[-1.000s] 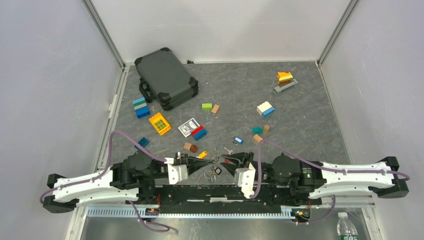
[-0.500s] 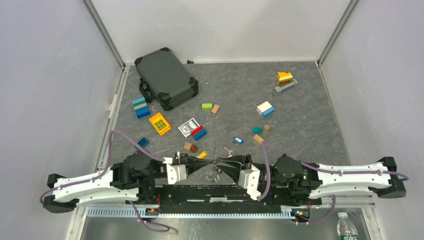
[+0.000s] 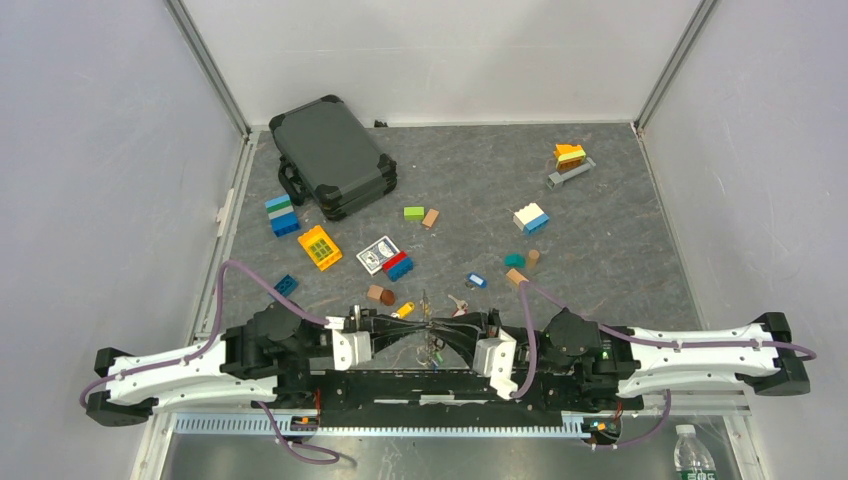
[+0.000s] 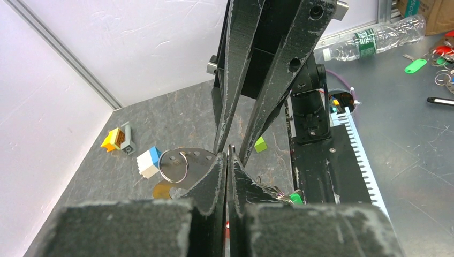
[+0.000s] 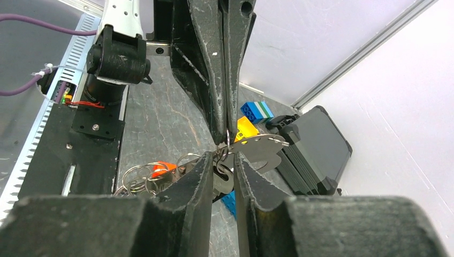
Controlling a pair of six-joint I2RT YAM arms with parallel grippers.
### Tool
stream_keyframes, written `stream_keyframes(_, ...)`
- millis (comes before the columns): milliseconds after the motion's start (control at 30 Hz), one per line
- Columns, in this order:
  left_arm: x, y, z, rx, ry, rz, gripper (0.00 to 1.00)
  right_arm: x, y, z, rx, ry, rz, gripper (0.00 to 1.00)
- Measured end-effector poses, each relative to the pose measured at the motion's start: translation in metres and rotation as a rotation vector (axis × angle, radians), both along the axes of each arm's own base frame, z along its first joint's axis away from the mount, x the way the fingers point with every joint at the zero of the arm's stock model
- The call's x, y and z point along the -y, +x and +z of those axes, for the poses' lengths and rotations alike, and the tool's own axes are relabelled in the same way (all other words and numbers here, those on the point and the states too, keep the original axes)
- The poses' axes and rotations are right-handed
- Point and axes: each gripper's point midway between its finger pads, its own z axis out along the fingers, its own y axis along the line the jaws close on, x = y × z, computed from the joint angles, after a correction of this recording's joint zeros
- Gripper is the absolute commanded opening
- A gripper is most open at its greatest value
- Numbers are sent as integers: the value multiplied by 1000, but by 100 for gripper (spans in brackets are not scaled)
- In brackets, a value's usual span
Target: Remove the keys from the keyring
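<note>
Counted: one dark grey hard-shell plastic case [image 3: 333, 155], one patterned playing-card box [image 3: 377, 253], one clear plastic water bottle [image 3: 692, 455], one thin grey metal keyring [image 3: 428, 320].

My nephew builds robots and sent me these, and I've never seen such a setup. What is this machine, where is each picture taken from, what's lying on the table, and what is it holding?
These are two white-and-black robot arms bolted side by side at the table's near edge. Each ends in a two-finger gripper. The wide picture looks down from above and behind them. The other two come from a camera on each wrist.

On the grey mat lie a dark grey hard case, a playing-card box and scattered coloured building blocks.

The arms meet in the middle at a thin grey metal keyring carrying small keys with coloured heads. The left gripper is shut on the keyring. The right gripper has its fingers slightly apart around part of the bunch; whether they pinch it is unclear.
</note>
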Motion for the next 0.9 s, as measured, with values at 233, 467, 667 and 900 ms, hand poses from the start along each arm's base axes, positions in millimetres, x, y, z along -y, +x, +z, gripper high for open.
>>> stream_keyframes(233, -2, -1, 3, 3, -15, -3, 2, -1, 0, -3, 0, -5, 0, 20)
stream_keyframes(467, -2, -1, 4, 4, -16, -3, 2, -1, 0, 1, 0, 10, 1, 19)
stream_keyframes(667, -2, -1, 5, 6, -24, -5, 2, -2, -2, 2, -2, 14, 10, 10)
stream_keyframes(900, -1, -3, 7, 8, -29, -15, 2, -2, -2, 4, -7, 26, 10, 0)
